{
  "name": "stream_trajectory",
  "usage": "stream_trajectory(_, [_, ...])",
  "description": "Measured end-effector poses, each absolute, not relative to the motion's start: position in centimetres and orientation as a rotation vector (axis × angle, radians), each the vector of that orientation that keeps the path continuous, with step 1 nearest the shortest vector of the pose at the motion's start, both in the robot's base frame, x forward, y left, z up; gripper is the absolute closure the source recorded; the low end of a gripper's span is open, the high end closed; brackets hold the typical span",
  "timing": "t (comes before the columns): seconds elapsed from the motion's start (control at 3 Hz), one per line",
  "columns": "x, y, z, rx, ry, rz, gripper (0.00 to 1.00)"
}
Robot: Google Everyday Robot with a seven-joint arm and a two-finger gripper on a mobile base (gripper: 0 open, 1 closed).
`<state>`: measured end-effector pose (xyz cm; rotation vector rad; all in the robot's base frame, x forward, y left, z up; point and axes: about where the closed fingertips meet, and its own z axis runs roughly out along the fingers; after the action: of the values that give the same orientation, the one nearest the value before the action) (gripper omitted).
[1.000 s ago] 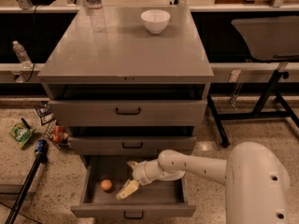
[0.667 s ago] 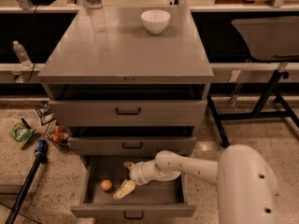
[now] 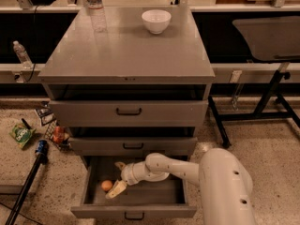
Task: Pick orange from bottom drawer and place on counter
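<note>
The orange point(image 3: 107, 185) lies in the left part of the open bottom drawer point(image 3: 133, 211), on its tray. My gripper point(image 3: 117, 188) is down inside the drawer, right beside the orange on its right, its pale fingertips pointing left and down at it. The white arm reaches in from the lower right. The grey counter point(image 3: 126, 50) tops the cabinet above.
A white bowl point(image 3: 156, 20) and a clear water bottle point(image 3: 95, 7) stand at the back of the counter. Two closed drawers point(image 3: 129, 112) sit above the open one. Snack packets point(image 3: 21, 135) and a blue-tipped pole point(image 3: 33, 168) lie on the floor to the left.
The gripper has moved left inside the drawer, closing in on the orange. The orange has not moved.
</note>
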<state>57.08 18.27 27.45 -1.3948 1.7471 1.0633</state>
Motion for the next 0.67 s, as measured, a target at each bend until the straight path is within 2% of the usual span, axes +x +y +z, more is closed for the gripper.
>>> stream_trajectory(0.67, [59.5,19.1,25.3,-1.364,1.749,0.741,0.00])
